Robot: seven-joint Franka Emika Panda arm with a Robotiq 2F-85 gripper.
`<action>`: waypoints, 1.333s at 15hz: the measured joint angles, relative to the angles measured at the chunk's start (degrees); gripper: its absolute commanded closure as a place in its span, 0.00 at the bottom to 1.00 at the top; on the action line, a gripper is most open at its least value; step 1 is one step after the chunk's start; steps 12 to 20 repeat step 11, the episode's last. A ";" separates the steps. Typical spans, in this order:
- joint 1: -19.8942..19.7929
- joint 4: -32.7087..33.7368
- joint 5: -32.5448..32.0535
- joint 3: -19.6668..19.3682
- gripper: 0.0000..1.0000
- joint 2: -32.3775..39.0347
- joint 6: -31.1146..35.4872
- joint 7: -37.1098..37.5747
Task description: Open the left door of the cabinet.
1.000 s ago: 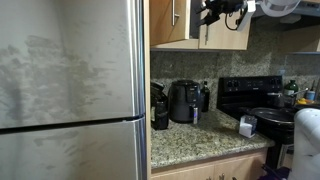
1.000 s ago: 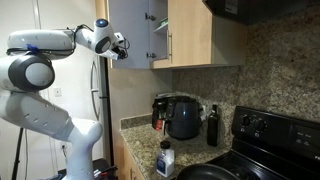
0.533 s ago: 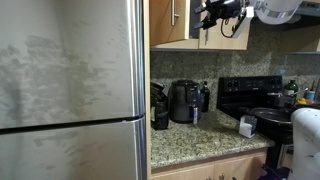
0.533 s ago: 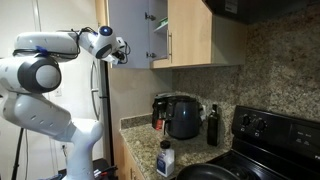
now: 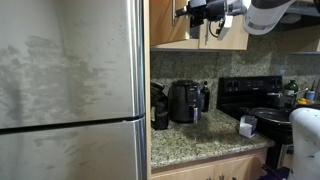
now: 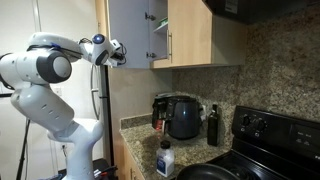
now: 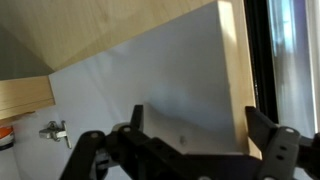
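Note:
The cabinet (image 6: 190, 32) is a light tan wall unit. Its left door (image 6: 130, 30) stands swung out, pale inner face showing; in an exterior view its tan outer face (image 5: 163, 25) and silver bar handle (image 5: 175, 15) show. My gripper (image 6: 120, 50) is at the door's free edge; it also shows high up in an exterior view (image 5: 195, 12). In the wrist view the jaws (image 7: 195, 120) are open, spread across the door's white inner face (image 7: 160, 80) and tan edge (image 7: 235, 70), gripping nothing. The right door (image 6: 192, 30) is shut.
A big stainless refrigerator (image 5: 70, 90) fills the near side. On the granite counter (image 5: 200, 145) stand an air fryer (image 5: 183, 100) and a bottle (image 6: 212, 125). A black stove (image 6: 270, 140) is beside them. The arm's white body (image 6: 40, 90) stands by the counter's end.
My gripper has slid along the door's free edge toward the refrigerator side and the arm has shifted with it. The left door stays open about as before.

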 measured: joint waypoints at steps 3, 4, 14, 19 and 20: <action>8.03 0.19 -0.70 -2.11 0.00 1.74 0.84 0.59; 11.76 0.35 -0.68 -3.04 0.00 2.00 0.68 0.76; 9.80 1.37 -15.94 -3.66 0.00 -2.04 -11.52 6.05; 9.80 1.37 -15.94 -3.66 0.00 -2.04 -11.52 6.05; 9.80 1.37 -15.94 -3.66 0.00 -2.04 -11.52 6.05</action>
